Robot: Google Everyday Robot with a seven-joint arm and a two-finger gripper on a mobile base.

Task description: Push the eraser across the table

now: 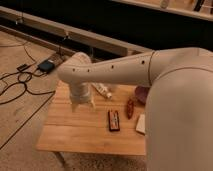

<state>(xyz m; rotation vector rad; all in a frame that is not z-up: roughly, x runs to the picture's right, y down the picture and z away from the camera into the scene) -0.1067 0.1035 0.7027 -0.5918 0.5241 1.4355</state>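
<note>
The eraser (pixel 114 120) is a small flat dark block with reddish edges and a pale strip on top. It lies on the light wood table (pixel 75 132), right of the middle. My gripper (pixel 82 104) hangs from the big white arm over the table's left-middle part. It is to the left of the eraser and a little further back, apart from it.
A narrow reddish oblong object (pixel 130 108) lies just right of the eraser, and a white block (pixel 141 124) lies beyond it, partly under my arm. A white tube-like object (pixel 102 90) and a dark round thing (pixel 142 93) sit at the back. Cables (pixel 17 85) and a blue box (pixel 46 65) lie on the floor to the left.
</note>
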